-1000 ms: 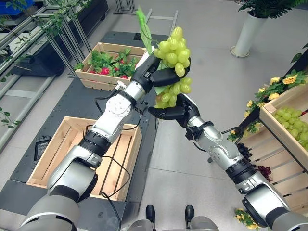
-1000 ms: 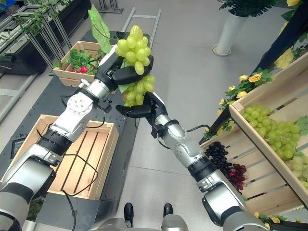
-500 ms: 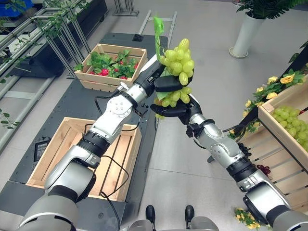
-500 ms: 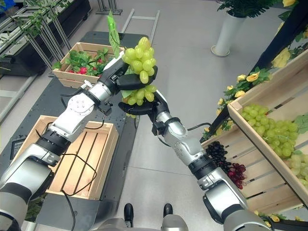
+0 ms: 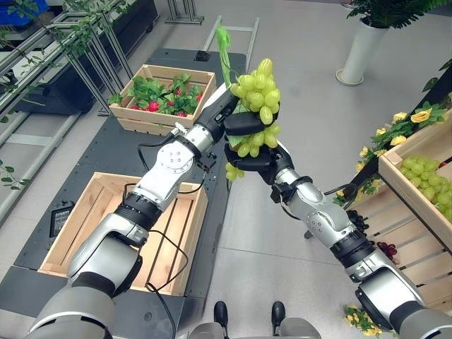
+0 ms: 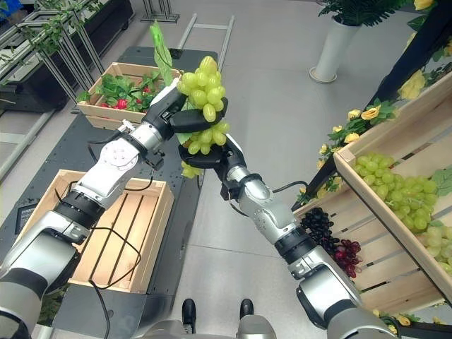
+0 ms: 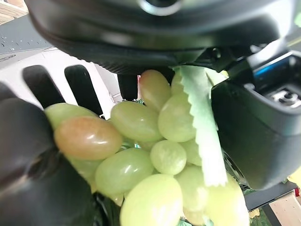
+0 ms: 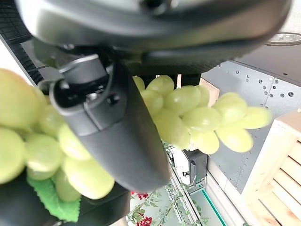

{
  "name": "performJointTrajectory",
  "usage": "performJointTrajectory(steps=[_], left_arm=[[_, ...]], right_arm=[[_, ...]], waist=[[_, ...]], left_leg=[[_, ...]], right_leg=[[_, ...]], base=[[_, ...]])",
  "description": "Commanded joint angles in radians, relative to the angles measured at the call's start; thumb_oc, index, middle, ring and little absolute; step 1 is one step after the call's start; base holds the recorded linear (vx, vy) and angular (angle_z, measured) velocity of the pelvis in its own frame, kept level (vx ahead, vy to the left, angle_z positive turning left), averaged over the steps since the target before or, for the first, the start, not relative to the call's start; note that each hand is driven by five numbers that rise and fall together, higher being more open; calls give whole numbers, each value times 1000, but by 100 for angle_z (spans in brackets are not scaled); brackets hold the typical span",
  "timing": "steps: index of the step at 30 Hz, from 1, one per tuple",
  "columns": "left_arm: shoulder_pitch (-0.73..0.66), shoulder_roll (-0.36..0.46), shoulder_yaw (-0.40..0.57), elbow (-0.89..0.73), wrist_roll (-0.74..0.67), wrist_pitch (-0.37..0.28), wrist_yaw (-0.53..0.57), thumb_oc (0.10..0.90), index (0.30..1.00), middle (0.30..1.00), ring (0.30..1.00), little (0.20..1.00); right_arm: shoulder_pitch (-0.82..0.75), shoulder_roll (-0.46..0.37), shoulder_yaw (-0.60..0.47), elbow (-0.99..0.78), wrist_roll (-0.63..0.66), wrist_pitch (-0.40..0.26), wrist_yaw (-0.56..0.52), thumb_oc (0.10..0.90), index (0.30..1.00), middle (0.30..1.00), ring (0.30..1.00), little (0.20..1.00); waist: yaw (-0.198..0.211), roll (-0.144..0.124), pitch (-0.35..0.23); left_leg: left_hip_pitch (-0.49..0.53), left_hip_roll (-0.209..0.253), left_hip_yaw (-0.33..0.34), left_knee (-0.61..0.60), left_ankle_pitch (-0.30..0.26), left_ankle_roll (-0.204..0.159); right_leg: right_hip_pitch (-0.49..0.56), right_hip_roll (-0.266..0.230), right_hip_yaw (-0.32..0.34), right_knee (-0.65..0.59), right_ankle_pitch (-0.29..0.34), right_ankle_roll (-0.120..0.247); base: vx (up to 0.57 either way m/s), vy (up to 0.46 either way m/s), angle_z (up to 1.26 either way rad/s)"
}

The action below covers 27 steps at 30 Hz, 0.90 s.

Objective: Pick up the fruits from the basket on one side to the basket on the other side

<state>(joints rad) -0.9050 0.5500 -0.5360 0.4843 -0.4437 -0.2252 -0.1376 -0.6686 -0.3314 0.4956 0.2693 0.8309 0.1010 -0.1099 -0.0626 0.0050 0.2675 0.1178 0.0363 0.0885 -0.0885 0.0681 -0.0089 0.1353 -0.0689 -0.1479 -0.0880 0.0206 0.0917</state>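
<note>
A bunch of green grapes [image 5: 258, 88] with a green leaf [image 5: 224, 42] is held high in the air between the crates. My left hand [image 5: 224, 113] grips its upper part from the left, with the thumb [image 5: 246, 123] curled over the grapes. Directly beneath it, my right hand [image 5: 258, 159] cups the lower part with curled fingers, and a few grapes [image 5: 233, 171] hang below them. Up close, the grapes [image 7: 141, 150] press against the left hand's fingers, and more of the grapes [image 8: 202, 115] lie against the right hand.
An empty wooden crate [image 5: 70, 233] lies at lower left on a dark platform. A crate of red fruit and leaves [image 5: 159, 92] stands behind it. At the right, a tilted crate [image 6: 367, 205] holds more green grapes [image 6: 395, 187], with dark grapes [image 6: 321, 226] below it. A white planter [image 5: 364, 49] stands at the back.
The bunch has come down a little and to the right. My left hand has come down close above the right hand, and the bunch is now pressed between the two.
</note>
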Motion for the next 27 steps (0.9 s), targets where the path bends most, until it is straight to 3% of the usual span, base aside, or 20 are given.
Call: performJointTrajectory(steps=[1, 2, 3, 5, 6, 27], left_arm=[[-18, -48, 32, 158, 19, -68, 44, 458, 387, 387, 387, 387], [-16, -49, 34, 161, 19, -67, 45, 571, 556, 556, 556, 556], [-15, -51, 36, 165, 19, -68, 45, 635, 653, 653, 653, 653], [-11, -53, 38, 170, 25, -61, 49, 664, 695, 695, 695, 695], [-8, -53, 41, 175, 27, -51, 71, 800, 900, 900, 900, 900], [44, -57, 122, 285, 112, 15, 227, 800, 900, 900, 900, 900]], right_arm=[[-132, 92, -78, 18, 18, -213, -1, 400, 300, 300, 300, 300], [-132, 94, -79, 19, 17, -214, -2, 400, 300, 300, 300, 300], [-133, 95, -79, 20, 16, -215, -4, 400, 300, 300, 300, 300], [-133, 99, -80, 23, 15, -216, -5, 400, 300, 300, 300, 300], [-132, 100, -80, 23, 17, -217, -8, 400, 300, 300, 300, 300], [-80, 90, -102, 35, 29, -226, 11, 400, 300, 300, 300, 300]], waist=[[22, 14, -221], [22, 14, -220], [22, 14, -220], [22, 13, -220], [22, 13, -221], [8, -1, -219]], left_leg=[[6, -25, -25, 1, -111, -9], [6, -25, -25, 1, -111, -9], [6, -25, -26, 1, -111, -9], [6, -24, -25, 1, -111, -9], [6, -24, -25, 1, -110, -9], [6, -18, -11, 1, -110, -7]], right_leg=[[5, 13, -19, 1, -43, -44], [6, 13, -19, 1, -43, -44], [6, 13, -19, 1, -43, -44], [6, 13, -18, 1, -43, -44], [5, 13, -17, 1, -42, -44], [-2, 15, 2, 1, -43, -44]], base=[[0, 0, 0], [0, 0, 0], [0, 0, 0], [0, 0, 0], [0, 0, 0], [0, 0, 0]])
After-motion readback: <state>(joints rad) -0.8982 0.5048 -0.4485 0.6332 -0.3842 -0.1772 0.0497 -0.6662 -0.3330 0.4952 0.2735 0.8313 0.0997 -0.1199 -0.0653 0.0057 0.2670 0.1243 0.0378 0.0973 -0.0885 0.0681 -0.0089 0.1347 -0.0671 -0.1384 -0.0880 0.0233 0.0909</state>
